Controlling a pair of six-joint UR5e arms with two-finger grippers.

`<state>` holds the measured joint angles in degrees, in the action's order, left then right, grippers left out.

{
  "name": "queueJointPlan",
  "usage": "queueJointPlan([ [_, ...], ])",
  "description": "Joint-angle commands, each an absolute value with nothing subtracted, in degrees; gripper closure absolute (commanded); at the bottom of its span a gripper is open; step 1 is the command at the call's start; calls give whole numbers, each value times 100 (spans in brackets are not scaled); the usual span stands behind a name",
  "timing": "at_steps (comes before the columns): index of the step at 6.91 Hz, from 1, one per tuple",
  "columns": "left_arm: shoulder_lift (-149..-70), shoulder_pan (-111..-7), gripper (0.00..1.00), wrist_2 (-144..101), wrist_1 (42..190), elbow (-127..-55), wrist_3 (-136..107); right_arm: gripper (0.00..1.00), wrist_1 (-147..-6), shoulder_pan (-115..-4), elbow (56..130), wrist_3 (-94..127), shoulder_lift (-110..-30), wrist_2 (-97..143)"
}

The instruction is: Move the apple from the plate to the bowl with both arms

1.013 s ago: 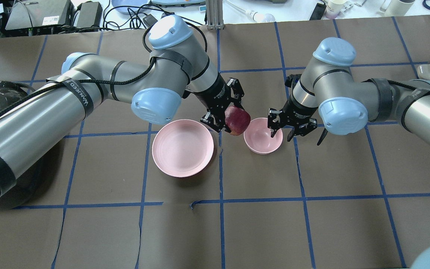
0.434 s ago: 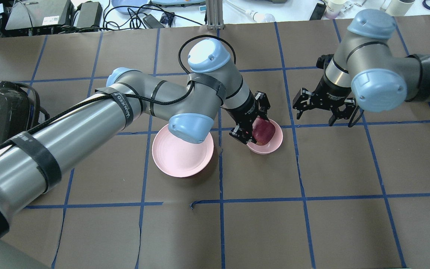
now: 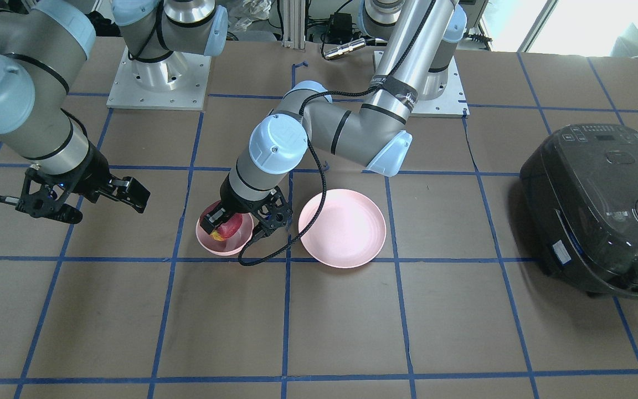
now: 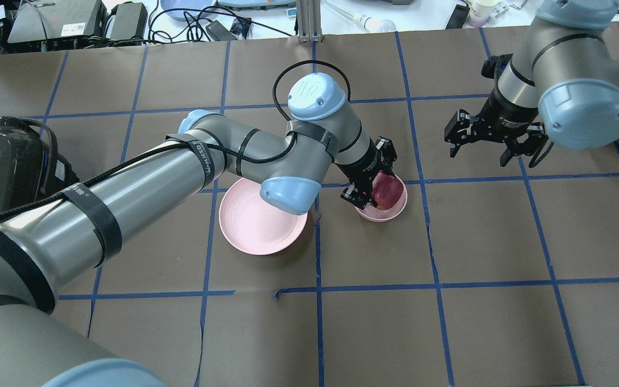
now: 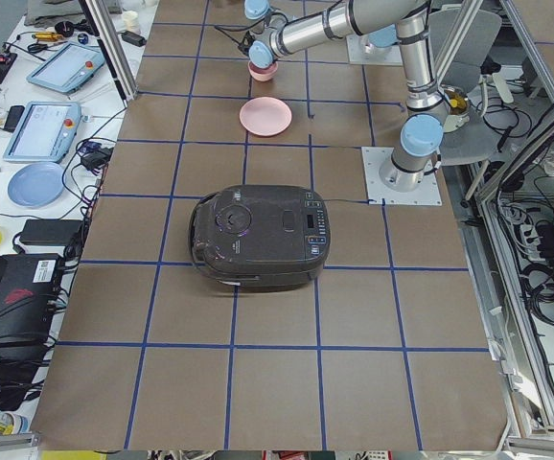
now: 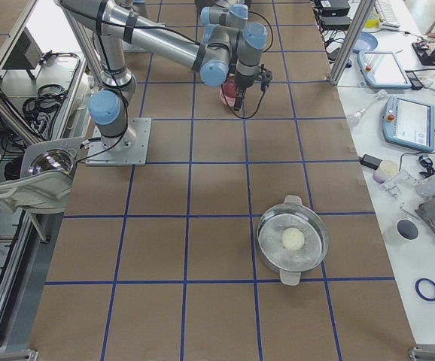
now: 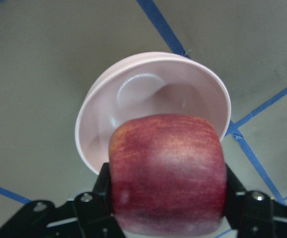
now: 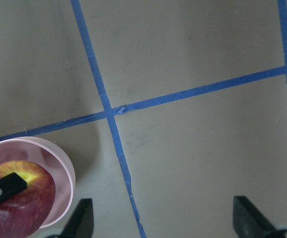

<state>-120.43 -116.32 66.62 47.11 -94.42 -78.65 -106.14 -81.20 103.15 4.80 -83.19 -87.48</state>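
In the bowl (image 4: 391, 213), apple (image 4: 386, 192) seemingly gripped.

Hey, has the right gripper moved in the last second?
Yes. In the overhead view the right gripper sat right beside the bowl; it has since pulled away to the view's right and farther from the robot, while the bowl stayed put.

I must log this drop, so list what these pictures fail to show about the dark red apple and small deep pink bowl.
Left wrist view: the dark red apple hides its contact with the small deep pink bowl.
Exterior left view: both are too small to read.
Right wrist view: the bottom edge cuts off the black right gripper except its fingertips.
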Motion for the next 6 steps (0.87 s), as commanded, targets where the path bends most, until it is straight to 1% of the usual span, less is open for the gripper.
queueJointPlan([
  [1,-12067,-11628,0,6653,4693,-9457,-7665,0,-10582,-8130,10083,483,-8437,-8972],
  [2,-12041,-11628,0,6662,4702,-9440,-7586,0,-10338,-8147,9933,483,-8603,-9174],
  [3,-11884,-11576,3,6697,4815,-9422,-6880,0,-10301,-8165,9853,501,-8770,-9089],
  [4,-11709,-11323,9,6915,5338,-9387,-6090,0,-10292,-8209,9809,492,-8928,-9088],
  [6,-10956,-11031,8,6978,6165,-9335,-4832,0,-10257,-8427,9809,501,-9306,-8738],
])
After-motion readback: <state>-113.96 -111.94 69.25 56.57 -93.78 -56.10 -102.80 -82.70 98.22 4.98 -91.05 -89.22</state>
